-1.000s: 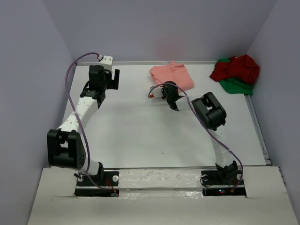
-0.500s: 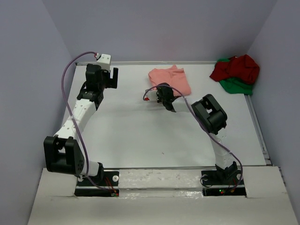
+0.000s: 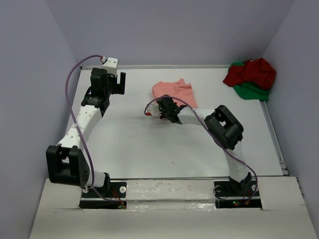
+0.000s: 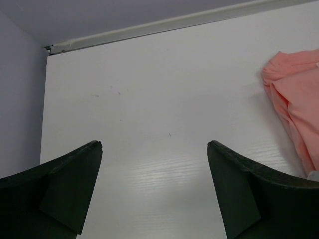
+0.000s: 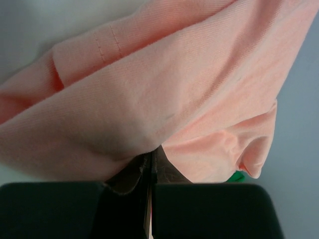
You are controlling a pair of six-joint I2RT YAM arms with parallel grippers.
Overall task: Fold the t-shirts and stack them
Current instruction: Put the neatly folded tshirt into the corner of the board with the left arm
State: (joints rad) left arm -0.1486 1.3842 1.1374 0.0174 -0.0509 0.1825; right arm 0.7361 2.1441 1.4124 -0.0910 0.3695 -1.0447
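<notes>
White laminate tabletop (image 3: pixel 144 149) enclosed by pale lavender walls (image 3: pixel 30 99), viewed from overhead and from both wrists. Salmon-pink short-sleeved cloth t-shirt (image 3: pixel 173 89) lies folded at the upper centre of the overhead frame, well apart from the other two garments. The dark red crumpled t-shirt (image 3: pixel 253 71) lies partly over the bright green crumpled t-shirt (image 3: pixel 253 92) in the upper right corner, the two touching in one heap. Right gripper (image 5: pixel 151 172) is closed on a pinch of the salmon-pink cloth near the garment's lower left edge, and the fabric drapes over and past the black fingers in the right wrist frame. Left gripper (image 4: pixel 154 145) stands fully spread and holds nothing. It is over bare table at the upper left of the overhead frame, with the pink shirt's edge showing at the right margin of its own wrist frame. Step in hand, as judged: drawing the folded first shirt toward the front to lay it down; folded layers are visible and no stack has begun. The next move probably calls for the right gripper to open and let go of the pink shirt, while the free left gripper stays up and idle. Count: three t-shirts (one salmon-pink, one dark red, one bright green) and two grippers (one shut on cloth, one spread and free)
</notes>
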